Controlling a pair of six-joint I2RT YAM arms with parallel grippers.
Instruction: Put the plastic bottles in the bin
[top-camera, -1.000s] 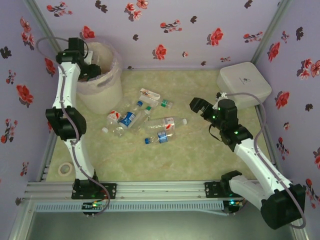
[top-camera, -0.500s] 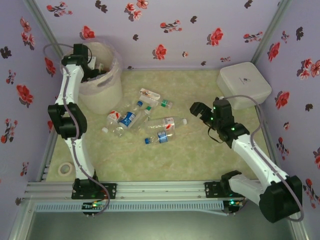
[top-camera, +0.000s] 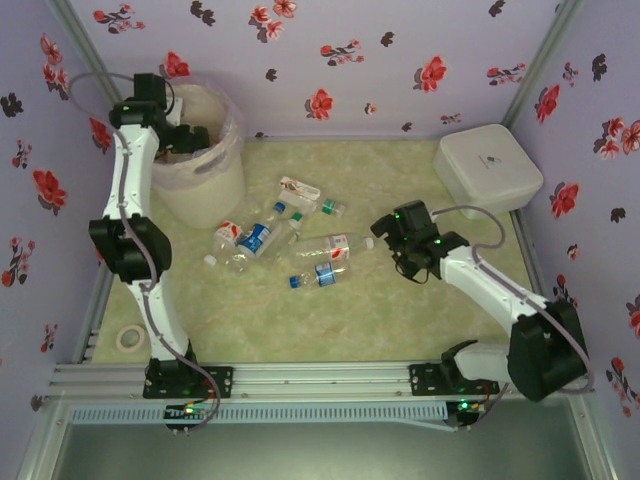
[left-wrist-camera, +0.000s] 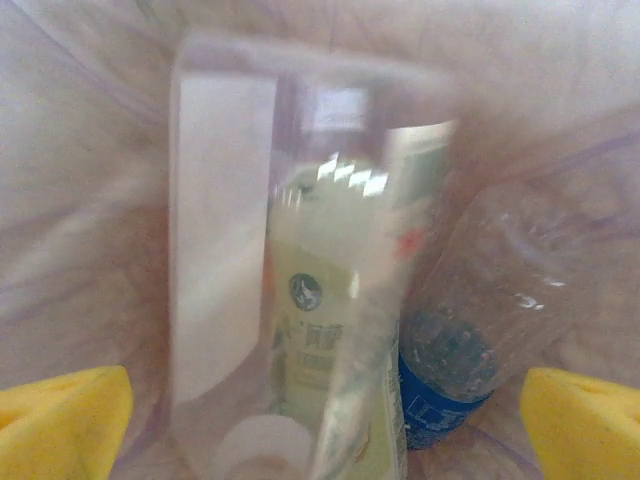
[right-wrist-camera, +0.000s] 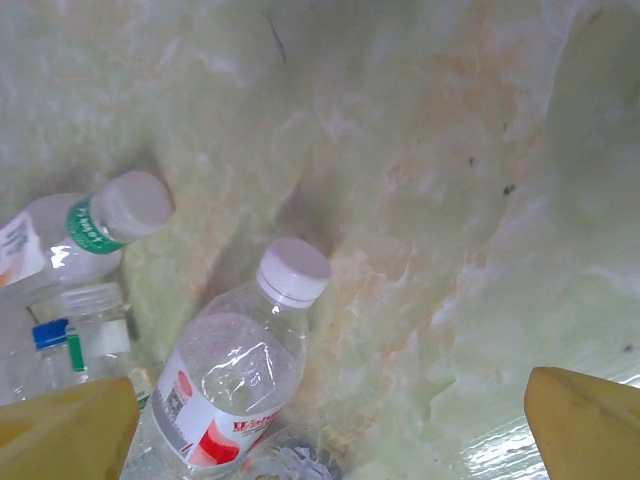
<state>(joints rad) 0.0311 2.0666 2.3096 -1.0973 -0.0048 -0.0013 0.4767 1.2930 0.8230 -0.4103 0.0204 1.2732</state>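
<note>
The bin (top-camera: 207, 190), a white bucket with a pinkish bag, stands at the back left. My left gripper (top-camera: 189, 139) hangs open over its mouth. In the left wrist view the left gripper (left-wrist-camera: 320, 428) is wide apart over a blurred green-and-white-labelled bottle (left-wrist-camera: 335, 300) and a blue-labelled bottle (left-wrist-camera: 450, 365) inside the bag; neither finger touches them. Several plastic bottles (top-camera: 290, 240) lie mid-table. My right gripper (top-camera: 384, 236) is open just right of the red-labelled, white-capped bottle (top-camera: 327, 246). That bottle (right-wrist-camera: 240, 375) lies below the spread right gripper (right-wrist-camera: 325, 425) fingers, untouched.
A flat white lidded box (top-camera: 488, 165) sits at the back right. A roll of tape (top-camera: 130, 338) lies near the front left corner. Flowered walls close in the table. More bottles, one with a green band (right-wrist-camera: 95, 220), lie left of the right gripper.
My left gripper has opened over the bin and let a bottle go into it. The right arm has swung left and down to the white-capped bottle.
</note>
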